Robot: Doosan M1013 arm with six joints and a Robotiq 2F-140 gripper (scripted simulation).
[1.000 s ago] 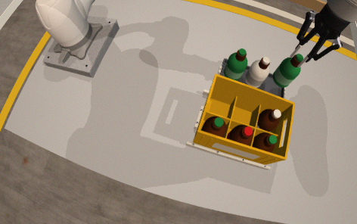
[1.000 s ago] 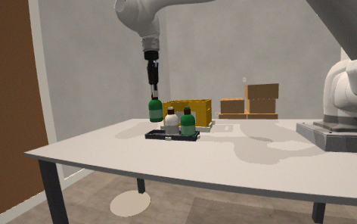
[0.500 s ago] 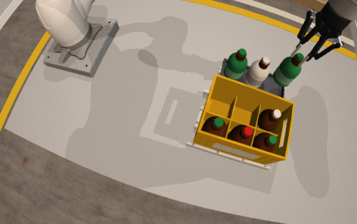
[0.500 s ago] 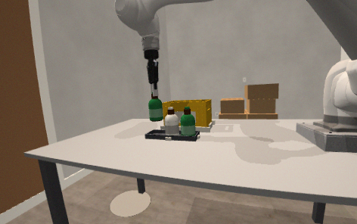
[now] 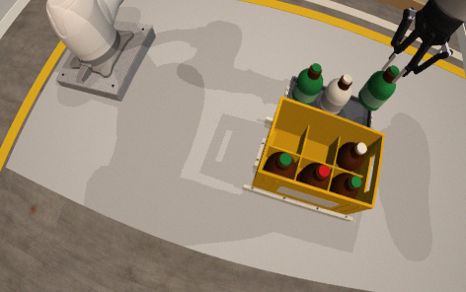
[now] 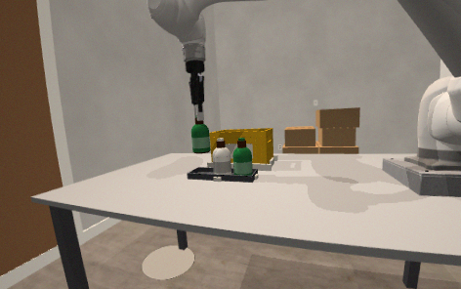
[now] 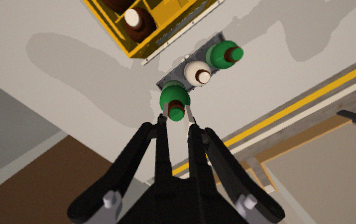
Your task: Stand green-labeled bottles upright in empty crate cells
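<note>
While vertical, hand (image 6: 198, 119) grips green-labeled bottle (image 6: 200, 138) | seemingly above tray (image 6: 222, 176)

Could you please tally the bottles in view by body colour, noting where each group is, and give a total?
Green bottles: 2 (one held by the neck in the claw, lifted above the tray; one standing on the tray)
White bottle: 1 (on the tray)
Brown bottles: 4 (in the yellow crate, capped green, red, green, white)
Total: 7 bottles
</note>
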